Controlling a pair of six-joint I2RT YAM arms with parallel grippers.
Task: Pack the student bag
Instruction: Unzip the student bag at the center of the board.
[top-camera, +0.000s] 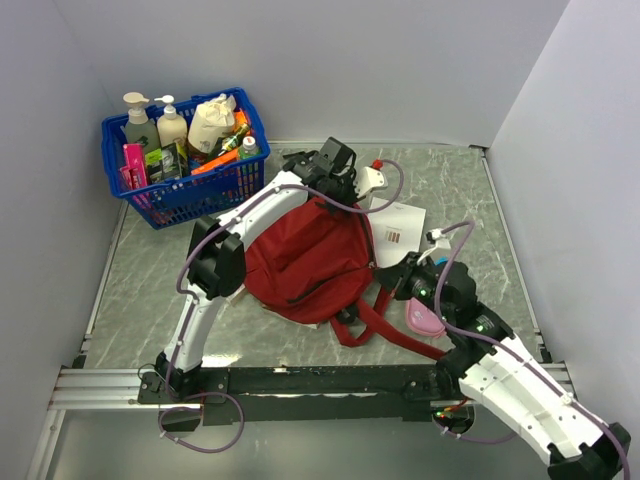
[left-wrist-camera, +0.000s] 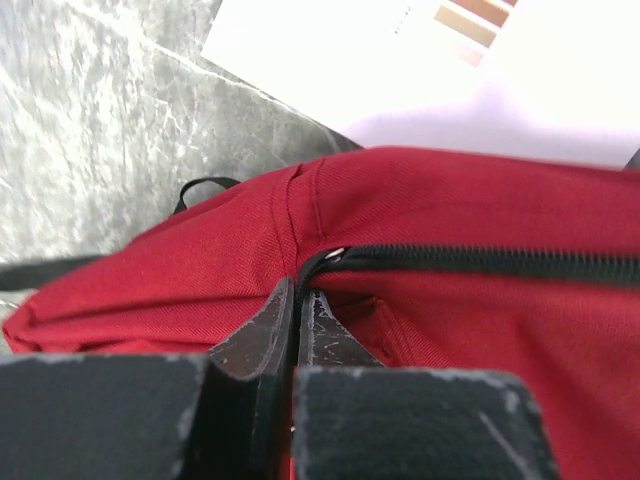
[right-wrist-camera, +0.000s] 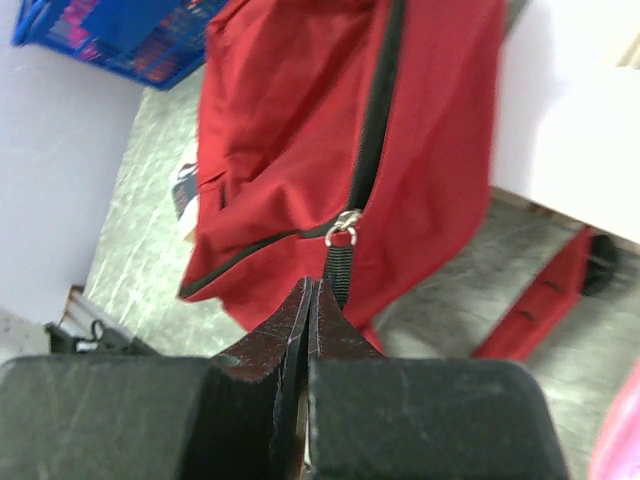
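Note:
The student bag (top-camera: 305, 260), dark red with black zippers, lies in the middle of the table. My left gripper (top-camera: 328, 192) reaches over its far top edge. In the left wrist view that gripper (left-wrist-camera: 298, 295) is shut, and the end of the black zipper (left-wrist-camera: 480, 262) runs in between its tips. My right gripper (top-camera: 395, 280) sits at the bag's right side. In the right wrist view it (right-wrist-camera: 310, 290) is shut, with the zipper's black cord pull (right-wrist-camera: 340, 268) hanging just past its right fingertip, not between the jaws.
A blue basket (top-camera: 185, 150) of bottles stands at the back left. A white paper sheet (top-camera: 398, 232) lies right of the bag. A pink item (top-camera: 425, 320) rests beside the red straps (top-camera: 375, 325) near my right arm. Grey walls enclose the table.

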